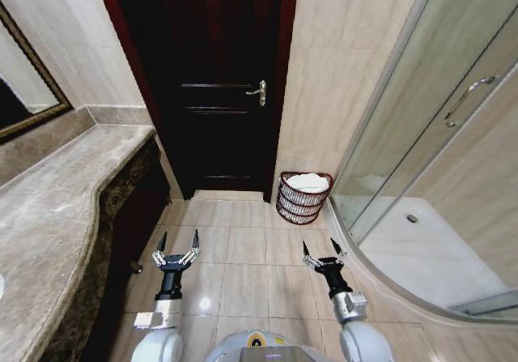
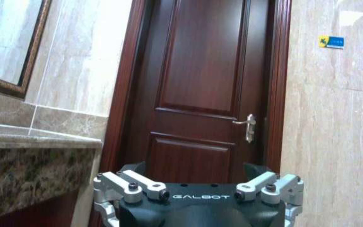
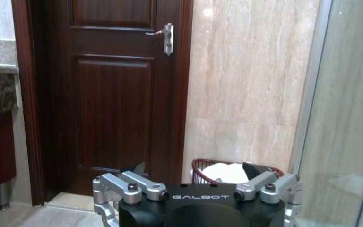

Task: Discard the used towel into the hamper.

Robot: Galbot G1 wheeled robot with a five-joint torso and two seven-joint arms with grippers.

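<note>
We see a white towel [image 1: 308,182] already in the hamper [image 1: 303,202], well ahead of our empty, spread left gripper [image 1: 178,242] and right gripper [image 1: 324,250]; seemingly done.

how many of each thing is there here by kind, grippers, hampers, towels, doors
grippers: 2, left gripper and right gripper, both open
hamper: 1
white towel, in the hamper: 1
door: 1
total: 5
</note>
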